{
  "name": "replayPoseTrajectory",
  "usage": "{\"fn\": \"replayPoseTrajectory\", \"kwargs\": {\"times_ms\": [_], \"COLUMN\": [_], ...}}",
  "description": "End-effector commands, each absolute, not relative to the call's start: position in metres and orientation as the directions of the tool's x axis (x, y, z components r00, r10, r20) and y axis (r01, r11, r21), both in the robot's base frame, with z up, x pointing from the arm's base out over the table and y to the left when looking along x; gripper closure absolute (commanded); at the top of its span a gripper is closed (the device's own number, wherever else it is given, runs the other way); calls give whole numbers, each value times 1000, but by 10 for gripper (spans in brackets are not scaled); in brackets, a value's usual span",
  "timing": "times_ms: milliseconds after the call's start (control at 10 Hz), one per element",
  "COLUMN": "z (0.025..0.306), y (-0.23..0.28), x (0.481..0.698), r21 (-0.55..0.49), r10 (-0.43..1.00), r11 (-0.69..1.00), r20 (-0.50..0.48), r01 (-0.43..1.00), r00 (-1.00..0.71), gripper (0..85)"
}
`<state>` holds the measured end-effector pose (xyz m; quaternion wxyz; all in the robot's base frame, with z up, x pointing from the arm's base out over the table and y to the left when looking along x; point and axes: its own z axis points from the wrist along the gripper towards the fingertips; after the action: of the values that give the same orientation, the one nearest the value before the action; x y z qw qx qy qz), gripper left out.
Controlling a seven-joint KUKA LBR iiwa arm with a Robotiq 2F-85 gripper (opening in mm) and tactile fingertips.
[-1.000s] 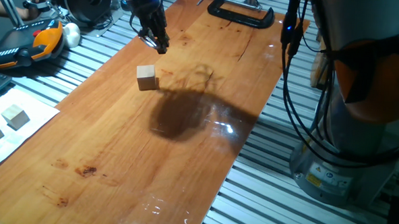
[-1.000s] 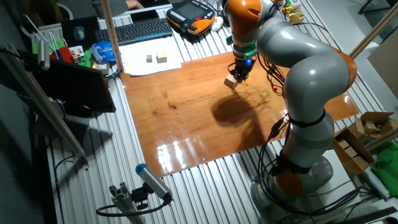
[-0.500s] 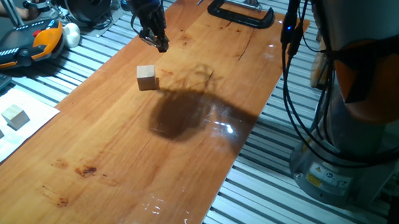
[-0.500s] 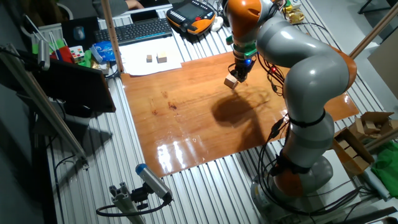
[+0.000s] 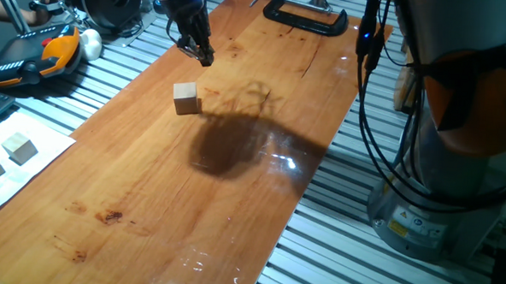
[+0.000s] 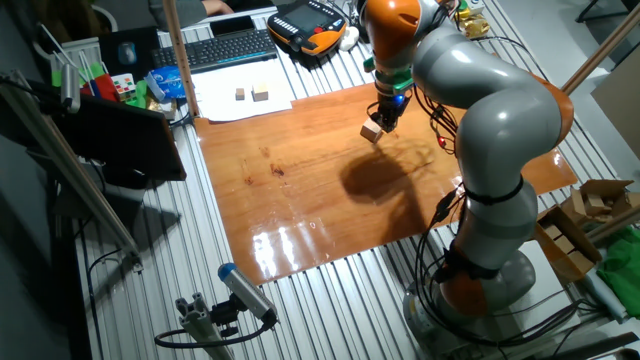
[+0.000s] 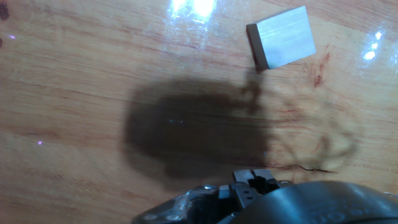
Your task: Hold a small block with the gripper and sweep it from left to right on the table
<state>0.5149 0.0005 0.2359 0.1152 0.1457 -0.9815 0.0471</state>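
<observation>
Above the far end of the table (image 5: 233, 201), the arm reaches over from its base beside the board, with the wrist angled downward and the gripper (image 5: 201, 54) raised clear of the wood, its fingers pointing down and toward the small block (image 5: 186, 98). A label is visible low on the arm's base (image 5: 412, 226), but its writing is too small to read. The gripper holds nothing and touches nothing; its finger tips appear close together, and the jaws are fully closed. The small block rests flat on the table, near the gripper but apart from it, just beside the arm's dark shadow (image 5: 227, 145). From the hand view, the small block (image 7: 281, 37) lies at the upper right, beyond the shadow
</observation>
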Motion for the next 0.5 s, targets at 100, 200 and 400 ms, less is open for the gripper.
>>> {"fn": "replayPoseTrajectory", "kwargs": {"times_ms": [100,200,400], "z": [236,236,236], "y": [1,1,1], "x": [515,515,515], "r21": [-57,-46,15], "r10": [-278,-288,-304], "r11": [952,951,952], "r20": [240,239,181], "r01": [-300,-307,-306], "r00": [-930,-927,-935], "gripper": [843,843,843]}}
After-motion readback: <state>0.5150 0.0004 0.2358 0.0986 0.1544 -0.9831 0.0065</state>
